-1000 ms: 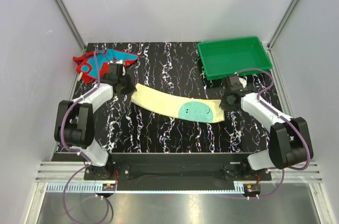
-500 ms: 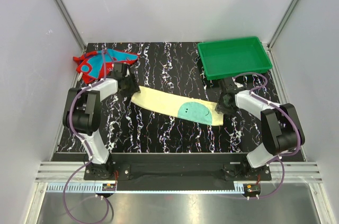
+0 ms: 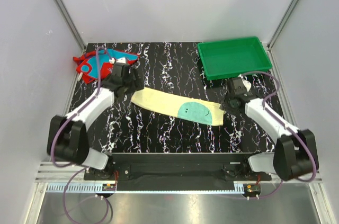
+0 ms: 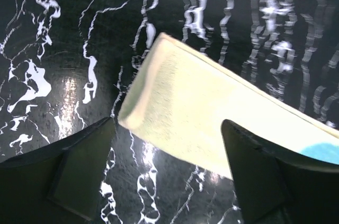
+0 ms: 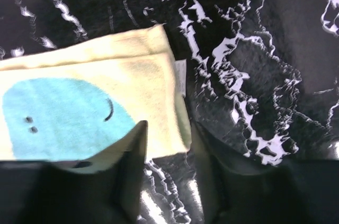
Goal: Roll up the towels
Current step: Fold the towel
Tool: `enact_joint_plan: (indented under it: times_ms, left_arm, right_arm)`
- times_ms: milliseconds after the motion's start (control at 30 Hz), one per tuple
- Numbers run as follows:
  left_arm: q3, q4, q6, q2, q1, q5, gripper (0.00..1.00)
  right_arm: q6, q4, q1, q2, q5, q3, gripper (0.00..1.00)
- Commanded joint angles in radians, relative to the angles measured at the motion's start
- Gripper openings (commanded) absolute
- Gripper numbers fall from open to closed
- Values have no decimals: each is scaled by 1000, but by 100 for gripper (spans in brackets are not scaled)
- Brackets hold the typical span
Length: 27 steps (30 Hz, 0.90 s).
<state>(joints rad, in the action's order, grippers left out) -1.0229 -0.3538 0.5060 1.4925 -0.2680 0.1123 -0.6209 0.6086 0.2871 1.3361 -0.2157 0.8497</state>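
Observation:
The pale yellow towel [image 3: 161, 102] lies as a long folded strip across the black marbled table, its teal patch [image 3: 194, 110] near the right end. My left gripper [image 3: 132, 82] hangs open over the strip's left end; in the left wrist view that end [image 4: 180, 102] lies flat between the spread fingers [image 4: 79, 171], untouched. My right gripper [image 3: 226, 106] is open at the right end, where the towel's corner [image 5: 159, 91] reaches between its fingers [image 5: 127, 171] without being pinched. The red towel [image 3: 94, 62] with teal-blue patterns lies crumpled at the back left.
A green plastic tray [image 3: 239, 70] stands at the back right, just behind my right gripper. White walls and metal posts close in the table on three sides. The arm bases sit at the near edge.
Both grippers have gone from shut to open and let go of the yellow towel's ends. The left gripper has risen slightly. The towel stays flat in place.

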Motion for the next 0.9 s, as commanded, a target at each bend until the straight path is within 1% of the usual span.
enact_joint_plan:
  times_ms: [0, 33, 67, 167, 267, 400, 433, 567, 633, 733, 867]
  left_arm:
    - [79, 70, 40, -80, -16, 15, 80]
    - [95, 94, 49, -83, -25, -8, 73]
    - [109, 108, 55, -84, -28, -20, 60]
    - [145, 148, 75, -51, -34, -54, 40]
    - [146, 171, 81, 3, -36, -65, 34]
    - [123, 173, 74, 69, -34, -50, 33]
    - [116, 164, 72, 80, -34, -42, 33]
    - [86, 138, 62, 133, -34, -13, 33]
    - [87, 139, 62, 147, -30, -10, 33]
    - [99, 147, 65, 166, -20, -5, 33]
    - [106, 154, 69, 201, 9, -8, 33]
  right_arm:
    - [-4, 5, -5, -100, 41, -24, 42]
    - [10, -30, -2, -116, 92, -32, 25]
    - [18, -50, 0, -142, 125, -47, 19]
    - [13, -113, 0, -141, 213, -61, 7]
    - [-2, -139, -2, -74, 263, -55, 0]
    - [-42, -200, -2, 29, 344, -70, 0]
    - [-69, -205, -2, 69, 340, -75, 0]
    - [-146, -214, -3, 146, 289, -116, 0]
    - [-187, -253, -3, 184, 314, -138, 0]
    - [-229, -308, -5, 210, 335, -182, 0]
    - [-241, -314, -5, 204, 305, -216, 0]
